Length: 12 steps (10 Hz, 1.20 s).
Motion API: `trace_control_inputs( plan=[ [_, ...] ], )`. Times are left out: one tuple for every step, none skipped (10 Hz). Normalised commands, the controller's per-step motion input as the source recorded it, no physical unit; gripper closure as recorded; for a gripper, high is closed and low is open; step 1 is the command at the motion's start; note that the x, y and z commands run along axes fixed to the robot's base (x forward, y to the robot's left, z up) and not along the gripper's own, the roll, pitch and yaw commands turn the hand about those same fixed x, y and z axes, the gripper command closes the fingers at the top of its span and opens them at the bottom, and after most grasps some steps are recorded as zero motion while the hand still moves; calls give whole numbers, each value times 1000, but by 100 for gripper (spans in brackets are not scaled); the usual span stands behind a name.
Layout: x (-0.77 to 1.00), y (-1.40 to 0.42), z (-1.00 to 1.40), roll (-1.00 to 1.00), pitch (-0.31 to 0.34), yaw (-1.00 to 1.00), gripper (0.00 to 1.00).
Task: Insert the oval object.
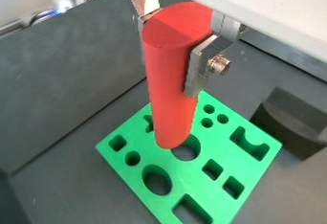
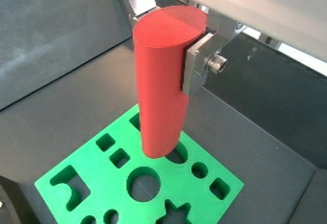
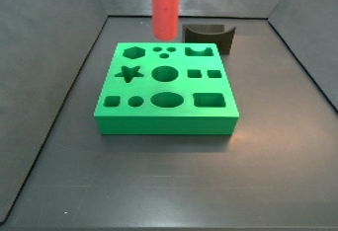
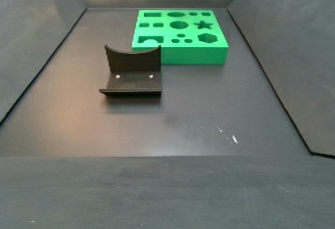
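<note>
1. Red oval object (image 2: 163,79) sits clamped between my gripper (image 1: 179,38) plates, hanging upright above the green block (image 3: 166,85).
2. Long axis runs vertical, so the coming move is a straight descent.
3. I judge the oval hole (image 3: 168,100) lies toward 6 o'clock from the rod in a side view; I'd shift that way first.
4. Dark curved block (image 4: 131,71) stands right by a corner of the green block.

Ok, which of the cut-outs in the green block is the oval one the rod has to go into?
The wide oval hole in the green block, middle of the row nearest the side camera. The rounder hole is behind it. The hand holds the red rod above the block.
</note>
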Motion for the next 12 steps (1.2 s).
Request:
trace_control_inputs(
  plan=[
    [-71, 0, -729, -3, -131, -1000, 100],
    [-71, 0, -726, -4, -133, -1000, 100],
    [-54, -3, -629, -40, -120, -1000, 100],
    [0, -74, -137, -241, -150, -803, 100],
    [14, -51, -51, -299, -129, -717, 100],
    [0, -86, -131, -251, -140, -749, 100],
    [0, -117, -209, -201, -104, -757, 100],
    [0, -143, -231, -143, -66, -831, 100],
    [0, -66, -269, -73, -4, -974, 100],
    [0, -34, -294, -59, 0, -1000, 100],
    [0, -29, -294, -56, 0, -1000, 100],
    [0, -31, -291, -59, 0, -1000, 100]
  ],
)
